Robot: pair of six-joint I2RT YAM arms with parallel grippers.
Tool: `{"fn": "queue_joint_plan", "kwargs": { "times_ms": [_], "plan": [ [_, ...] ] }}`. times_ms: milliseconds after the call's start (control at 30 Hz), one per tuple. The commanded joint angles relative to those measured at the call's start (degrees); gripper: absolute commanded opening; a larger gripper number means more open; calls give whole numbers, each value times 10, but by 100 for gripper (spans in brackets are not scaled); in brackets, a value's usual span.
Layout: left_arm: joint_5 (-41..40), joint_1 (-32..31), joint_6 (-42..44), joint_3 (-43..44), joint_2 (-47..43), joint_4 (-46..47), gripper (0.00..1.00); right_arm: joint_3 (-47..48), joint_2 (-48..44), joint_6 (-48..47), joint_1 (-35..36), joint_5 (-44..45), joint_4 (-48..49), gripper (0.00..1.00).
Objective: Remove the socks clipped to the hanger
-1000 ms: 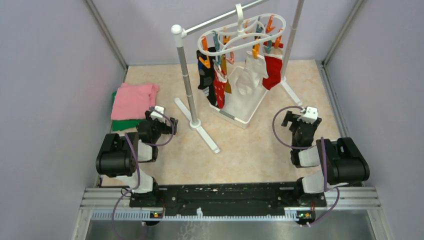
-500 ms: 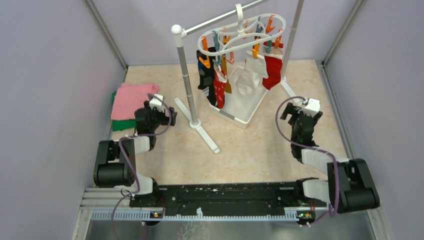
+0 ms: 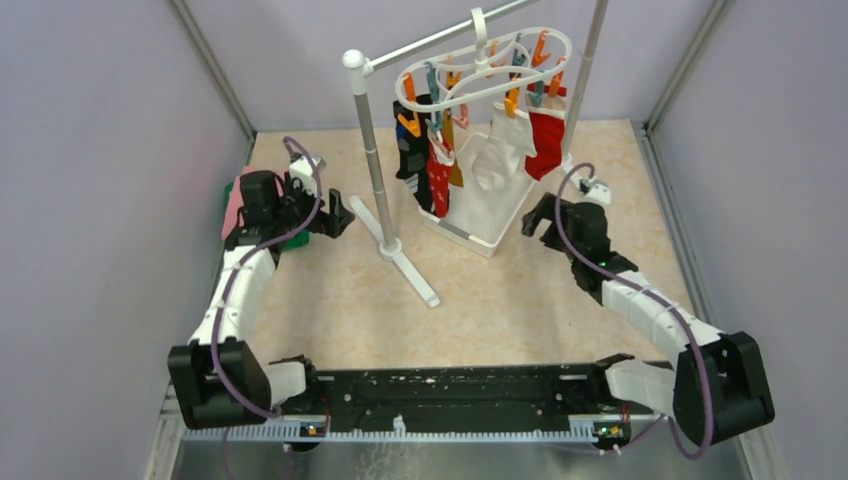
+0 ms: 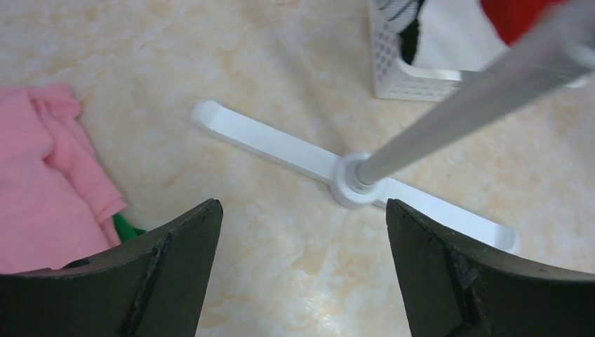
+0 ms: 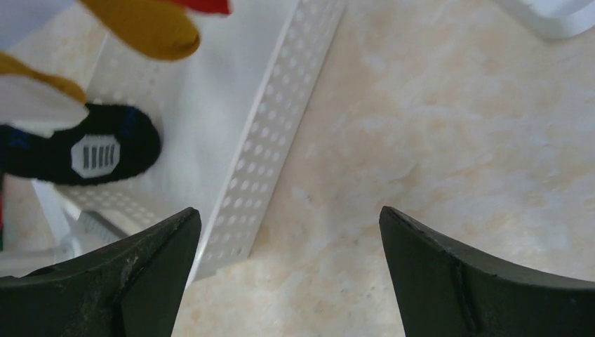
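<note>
The black left gripper (image 4: pixel 302 210) and black right gripper (image 5: pixel 288 217), two in all, gape wide and empty. Far left, one folded pink cloth (image 4: pixel 42 189) hides all but a sliver of one green cloth (image 4: pixel 125 228). Far centre, five small fabric socks (image 3: pixel 438 175) hang overlapping from one white plastic oval hanger (image 3: pixel 485 92) over one white perforated basket (image 5: pixel 281 119). The orange and teal clips (image 3: pixel 541 47) are too crowded to count.

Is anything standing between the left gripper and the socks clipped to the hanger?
Yes. The rack's grey pole rises between the open left gripper and the socks, and its white foot lies across the table below. The left wrist view shows that pole crossing just ahead of the gripper, with the socks beyond it.
</note>
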Motion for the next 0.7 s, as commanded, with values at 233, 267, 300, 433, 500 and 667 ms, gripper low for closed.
{"fn": "queue_joint_plan", "kwargs": {
  "times_ms": [233,267,300,433,500,667],
  "plan": [
    [163,-8,-113,2,-83,-17,98,72,94,91,134,134,2,85],
    [174,-15,-128,8,-77,-17,98,96,121,92,139,133,-8,85],
    [177,-24,-124,12,-74,-17,98,114,145,92,144,132,-14,84],
    [148,-46,-92,16,-81,-19,98,152,210,97,155,141,-15,74],
    [145,-66,-92,15,-85,-20,96,155,226,99,155,144,-11,65],
    [141,-77,-88,23,-112,-66,93,142,243,91,155,137,-19,24]
  ]
}}
